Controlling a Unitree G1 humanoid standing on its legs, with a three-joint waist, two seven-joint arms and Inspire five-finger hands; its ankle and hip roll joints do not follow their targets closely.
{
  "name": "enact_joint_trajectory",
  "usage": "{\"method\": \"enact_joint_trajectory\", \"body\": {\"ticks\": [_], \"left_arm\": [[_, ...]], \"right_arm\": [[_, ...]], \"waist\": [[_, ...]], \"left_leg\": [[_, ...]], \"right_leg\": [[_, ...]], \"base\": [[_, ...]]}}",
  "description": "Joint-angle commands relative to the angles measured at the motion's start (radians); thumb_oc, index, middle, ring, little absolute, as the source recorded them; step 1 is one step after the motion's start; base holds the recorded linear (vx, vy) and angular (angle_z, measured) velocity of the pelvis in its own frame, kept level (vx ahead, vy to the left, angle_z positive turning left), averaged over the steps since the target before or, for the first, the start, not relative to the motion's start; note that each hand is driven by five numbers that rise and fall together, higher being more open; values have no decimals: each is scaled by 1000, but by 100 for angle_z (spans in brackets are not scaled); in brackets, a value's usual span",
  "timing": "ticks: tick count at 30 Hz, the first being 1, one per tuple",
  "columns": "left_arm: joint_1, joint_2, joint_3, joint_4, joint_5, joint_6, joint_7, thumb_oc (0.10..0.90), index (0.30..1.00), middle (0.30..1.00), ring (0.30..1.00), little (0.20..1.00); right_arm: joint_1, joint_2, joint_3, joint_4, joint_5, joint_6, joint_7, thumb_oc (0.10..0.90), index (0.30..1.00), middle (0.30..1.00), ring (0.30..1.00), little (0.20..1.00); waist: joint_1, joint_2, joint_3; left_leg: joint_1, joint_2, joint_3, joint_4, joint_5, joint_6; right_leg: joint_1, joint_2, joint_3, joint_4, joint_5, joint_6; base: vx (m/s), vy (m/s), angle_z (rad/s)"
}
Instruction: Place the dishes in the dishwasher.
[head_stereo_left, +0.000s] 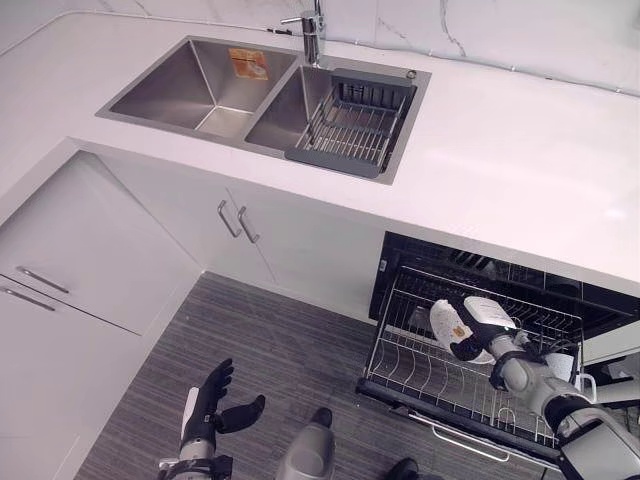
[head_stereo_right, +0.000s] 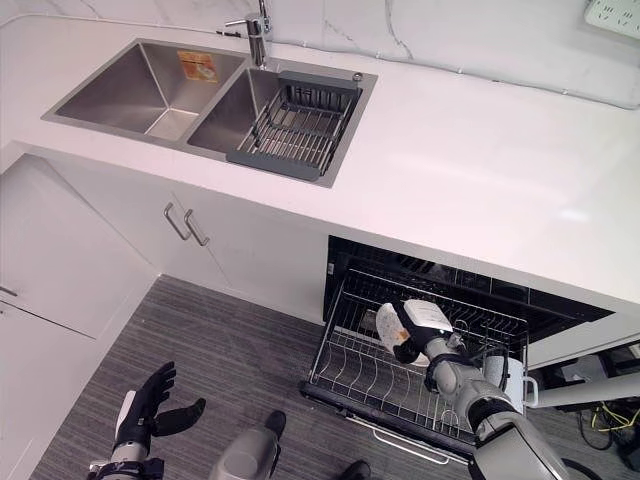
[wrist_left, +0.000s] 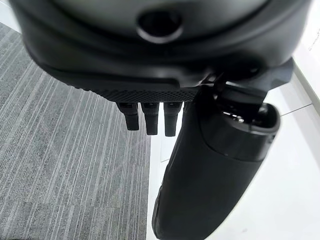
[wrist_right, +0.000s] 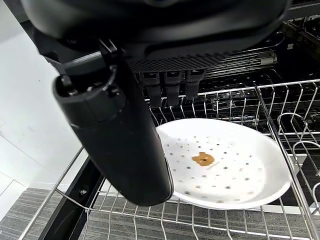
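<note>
Right hand (head_stereo_left: 478, 325) is down in the pulled-out dishwasher rack (head_stereo_left: 400, 365), thumb and fingers opening away from the rim of a white speckled plate (wrist_right: 225, 167) with a brown smudge on it. Looks like it's letting go of the plate so it can rest in the tines. From the head camera, the rack sits around 4 o'clock, sink (head_stereo_left: 215, 90) with its drying basket (head_stereo_left: 352, 125) up near 11. Left hand (head_stereo_left: 210, 405) hangs relaxed and empty at 7. How the plate meets the wires is hidden, and a white mug (head_stereo_left: 570, 375) sits half behind the arm.
</note>
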Motion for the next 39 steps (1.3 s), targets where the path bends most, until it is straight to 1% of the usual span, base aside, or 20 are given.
{"method": "enact_joint_trajectory", "body": {"ticks": [1, 6, 7, 8, 12, 13, 14, 17, 18, 22, 26, 27, 30, 31, 32, 35, 36, 37, 38, 39], "left_arm": [[5, 63, -4, -74, 8, -60, 29, 800, 900, 900, 900, 900], [12, 61, 1, -74, 12, -63, 13, 800, 900, 900, 900, 900], [17, 53, -4, -75, 14, -62, 20, 800, 900, 900, 900, 900], [16, 51, 0, -77, 16, -55, 20, 800, 900, 900, 900, 900], [15, 47, 3, -74, 18, -51, 26, 800, 900, 900, 900, 900], [18, 41, 9, -74, 26, -49, 29, 800, 900, 900, 900, 900], [20, 39, 12, -73, 28, -49, 30, 800, 900, 900, 900, 900], [35, 21, 33, -79, 44, -36, 54, 800, 900, 900, 900, 900], [44, 5, 51, -75, 57, -33, 67, 800, 900, 900, 900, 900], [62, -17, 104, -62, 85, -23, 81, 800, 900, 900, 900, 900], [55, -26, 148, -31, 117, -13, 84, 800, 900, 900, 900, 900], [54, -27, 152, -26, 118, -12, 87, 800, 900, 900, 900, 900], [54, -38, 160, -13, 120, -12, 109, 800, 900, 900, 900, 900], [50, -44, 164, -9, 120, -9, 118, 800, 900, 900, 900, 900], [49, -46, 167, -7, 116, -9, 119, 800, 900, 900, 900, 900], [51, -54, 176, 4, 109, -17, 116, 800, 900, 900, 900, 900], [53, -56, 174, 3, 108, -19, 121, 800, 900, 900, 900, 900], [57, -57, 177, -3, 108, -19, 119, 800, 900, 900, 900, 900], [58, -57, 177, -5, 109, -19, 118, 800, 900, 900, 900, 900], [64, -57, 178, -5, 107, -27, 119, 800, 900, 900, 900, 900]], "right_arm": [[-85, -53, -14, -36, 47, -32, -40, 800, 900, 900, 900, 900], [-81, -53, -20, -52, 106, -42, -31, 800, 900, 900, 900, 900], [-77, -39, -46, -78, 205, -59, -28, 800, 900, 900, 900, 900], [-65, -25, -62, -97, 255, -64, -27, 800, 900, 900, 900, 900], [-42, 0, -98, -160, 397, -34, 31, 800, 900, 900, 900, 900], [-22, 11, -118, -196, 464, 2, 67, 800, 900, 900, 900, 900], [-13, 14, -126, -211, 488, 13, 81, 800, 900, 900, 900, 900], [70, 31, -181, -373, 598, 100, 142, 800, 900, 900, 900, 900], [138, 45, -213, -472, 666, 209, 222, 800, 900, 900, 900, 900], [298, 99, -291, -700, 801, 349, 382, 800, 900, 900, 900, 900], [397, 143, -362, -838, 953, 436, 506, 800, 900, 900, 900, 900], [415, 144, -374, -871, 981, 452, 509, 800, 900, 900, 900, 900], [475, 117, -425, -1029, 929, 430, 511, 800, 900, 900, 900, 900], [503, 100, -462, -1152, 963, 445, 522, 800, 900, 900, 900, 900], [520, 94, -485, -1209, 984, 443, 534, 800, 900, 900, 900, 900], [572, 80, -541, -1334, 1028, 452, 565, 800, 900, 900, 900, 900], [604, 72, -568, -1391, 1047, 434, 591, 800, 900, 900, 900, 900], [637, 69, -593, -1440, 1065, 437, 594, 800, 900, 900, 900, 900], [645, 69, -598, -1450, 1070, 440, 595, 800, 900, 900, 900, 900], [681, 70, -622, -1481, 1082, 446, 597, 800, 900, 900, 900, 900]], "waist": [[-7, -22, -55], [-10, -26, -58], [-22, -28, -59], [-29, -29, -60], [-49, -34, -56], [-58, -37, -57], [-62, -39, -58], [-100, -53, -64], [-122, -62, -65], [-173, -84, -67], [-222, -105, -73], [-232, -107, -75], [-272, -111, -81], [-295, -113, -82], [-308, -113, -84], [-341, -111, -93], [-357, -111, -97], [-371, -111, -100], [-373, -111, -101], [-389, -111, -103]], "left_leg": [[-62, -15, 85, 65, -90, 20], [-57, -12, 89, 65, -93, 21], [-51, -12, 91, 65, -99, 22], [-48, -11, 95, 65, -101, 23], [-39, -10, 99, 65, -106, 25], [-37, -12, 96, 65, -110, 27], [-36, -12, 96, 65, -111, 28], [-34, -2, 121, 65, -113, 33], [-25, 6, 140, 65, -119, 34], [-3, 26, 186, 65, -129, 39], [18, 47, 232, 65, -141, 45], [22, 50, 241, 65, -144, 46], [35, 63, 272, 65, -151, 50], [41, 67, 284, 65, -154, 51], [45, 69, 291, 65, -157, 52], [52, 71, 309, 65, -167, 56], [56, 73, 319, 65, -171, 58], [58, 74, 328, 65, -173, 59], [58, 74, 330, 65, -174, 59], [59, 76, 338, 65, -177, 60]], "right_leg": [[21, 12, 93, -49, -49, 47], [23, 14, 97, -49, -49, 46], [23, 18, 112, -49, -52, 45], [23, 19, 118, -49, -52, 45], [19, 24, 141, -49, -51, 43], [16, 30, 157, -49, -52, 41], [14, 32, 164, -49, -52, 40], [0, 37, 187, -49, -43, 40], [1, 40, 202, -49, -43, 40], [-1, 45, 230, -49, -38, 45], [-4, 57, 266, -49, -33, 50], [-6, 59, 275, -49, -31, 52], [-15, 69, 308, -49, -27, 55], [-19, 72, 324, -49, -24, 59], [-21, 74, 333, -49, -23, 61], [-29, 82, 361, -49, -25, 63], [-31, 86, 375, -49, -26, 64], [-35, 89, 388, -49, -26, 65], [-36, 90, 391, -49, -25, 65], [-41, 92, 402, -49, -25, 67]], "base": [[0, 0, 0], [0, 0, 0], [5, 36, -2], [5, 39, -3], [1, 12, -3], [2, 17, -6], [-5, 20, -9], [2, 19, -17], [16, 17, -34], [22, -16, -35], [8, -52, -37], [-2, -42, -41], [-11, -15, -43], [-22, -10, -29], [-19, -2, -33], [-11, 17, -42], [-15, 2, -25], [-15, -6, -28], [-30, -8, -29], [-29, 3, -33]]}}
